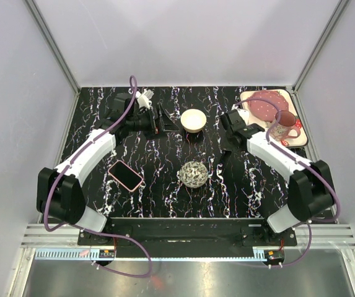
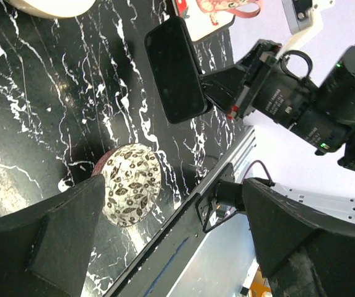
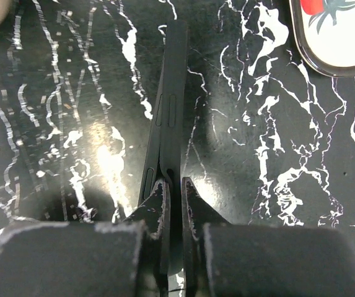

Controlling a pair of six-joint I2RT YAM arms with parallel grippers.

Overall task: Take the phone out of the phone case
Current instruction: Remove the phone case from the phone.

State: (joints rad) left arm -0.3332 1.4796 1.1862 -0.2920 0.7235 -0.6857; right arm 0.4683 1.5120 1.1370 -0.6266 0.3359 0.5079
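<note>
My right gripper [image 1: 225, 150] is shut on a black phone [image 1: 220, 163] and holds it on edge above the table. In the right wrist view the fingertips [image 3: 160, 197] pinch the phone's near end [image 3: 170, 117]. The left wrist view shows the phone's dark face [image 2: 175, 71] held by the right gripper. A pink phone case [image 1: 126, 175] with a dark inside lies flat at the front left, apart from both grippers. My left gripper [image 1: 166, 119] is open and empty beside the cream bowl; its fingers [image 2: 47, 244] stand wide apart.
A cream bowl [image 1: 193, 119] sits at the back centre. A brown-patterned round bowl [image 1: 194, 174] sits mid-table, also in the left wrist view [image 2: 131, 184]. A tray [image 1: 298, 139] with a red plate and a mug [image 1: 284, 132] stands at the back right.
</note>
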